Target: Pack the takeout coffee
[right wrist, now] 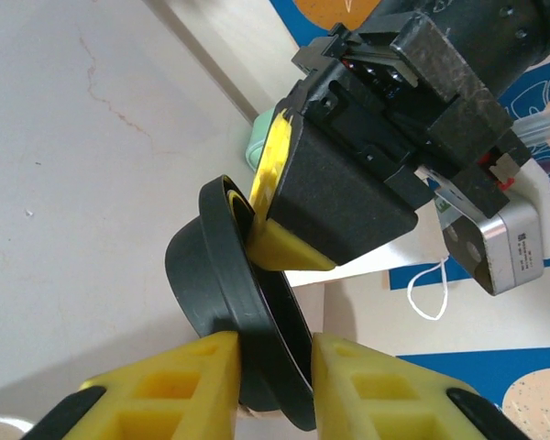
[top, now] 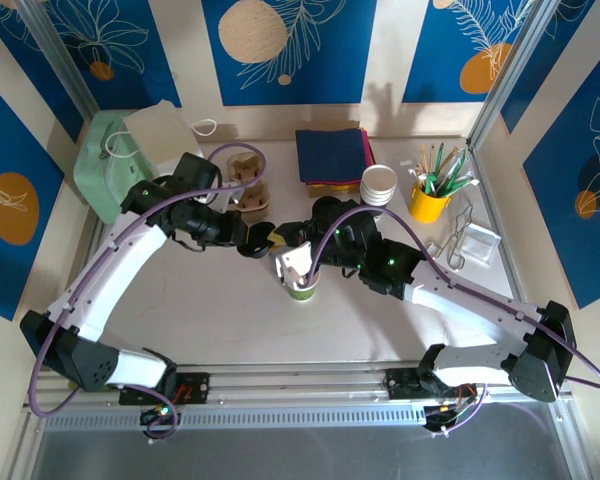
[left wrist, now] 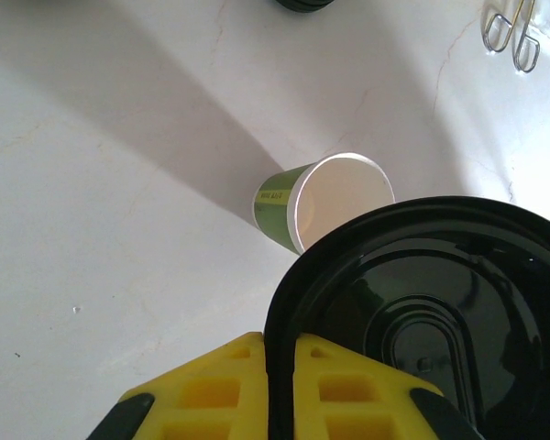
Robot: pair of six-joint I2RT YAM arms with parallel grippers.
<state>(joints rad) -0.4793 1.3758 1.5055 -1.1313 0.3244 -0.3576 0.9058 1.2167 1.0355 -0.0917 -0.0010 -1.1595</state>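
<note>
Takeout coffee cup [left wrist: 323, 202], a small paper one with an olive-green side, stands upright and uncovered, its white inside showing. The round black plastic lid [left wrist: 422, 312] hangs just above and beside it. The left gripper [left wrist: 280, 346] is clamped on the lid's rim, one yellow finger on each side of the edge. In the right wrist view, the right gripper [right wrist: 275, 367] takes the same lid from the opposite side. Both of its yellow pads are still closing on the lid, so only the left gripper holds the lid.

In the top view the cup [top: 302, 290] stands near the middle of the white stone-look table [top: 210, 310], well away from every edge. Bare tabletop lies between it and the arm bases.

Along the far edge, a yellow tub [top: 428, 203] holds upright sticks and green-handled utensils. A stack of white cups [top: 380, 185] stands just left of it, and folded navy napkins [top: 332, 155] lie further left. A white paper bag [top: 165, 135] stands in the far left corner.
</note>
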